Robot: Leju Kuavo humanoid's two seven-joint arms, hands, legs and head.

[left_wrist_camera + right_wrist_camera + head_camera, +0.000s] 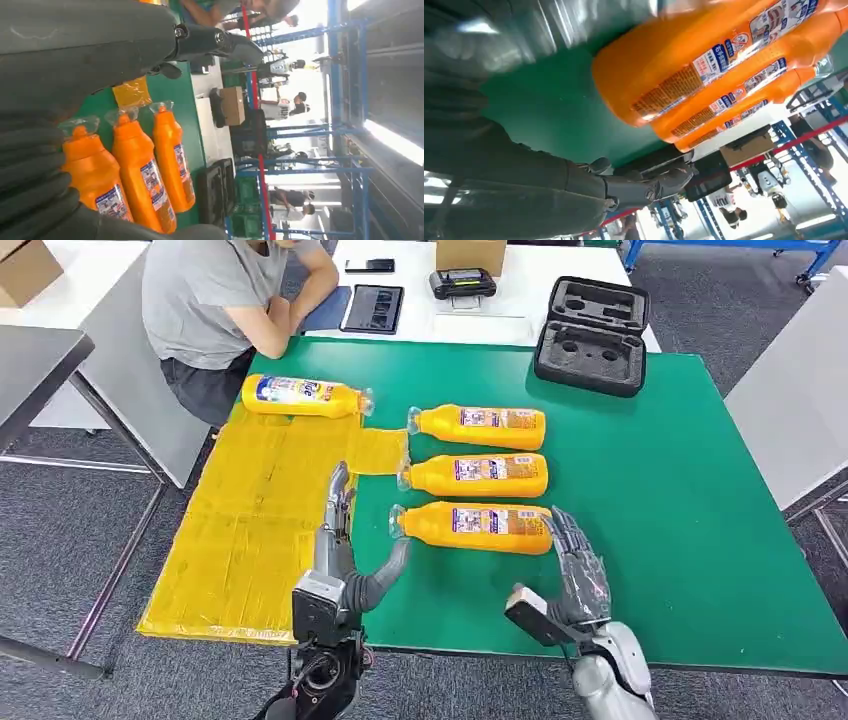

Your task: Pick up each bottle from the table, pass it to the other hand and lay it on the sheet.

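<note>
- Four orange bottles are lying on their sides on the green surface [690, 500], each carrying a white, blue and red label whose writing is too small to read
- One bottle on the sheet [305, 396] is resting at the far edge of the yellow sheet [250, 530], its clear cap pointing right
- The far bottle [480, 427], the middle bottle [477, 475] and the near bottle [472, 527] are lying in a row just right of the sheet, caps pointing toward it
- The left robot hand [345, 550] is hovering over the sheet's right edge with fingers stretched forward and thumb spread toward the near bottle's cap, holding nothing
- The right robot hand [575, 565] is reaching with spread fingers to the near bottle's base; contact cannot be told, and it is gripping nothing
- Bare green surface is lying open to the right of the row, up to the surface's right edge
- A black moulded case [592, 335] is sitting at the far edge, and a person [225, 300] is sitting beyond the far left corner
</note>
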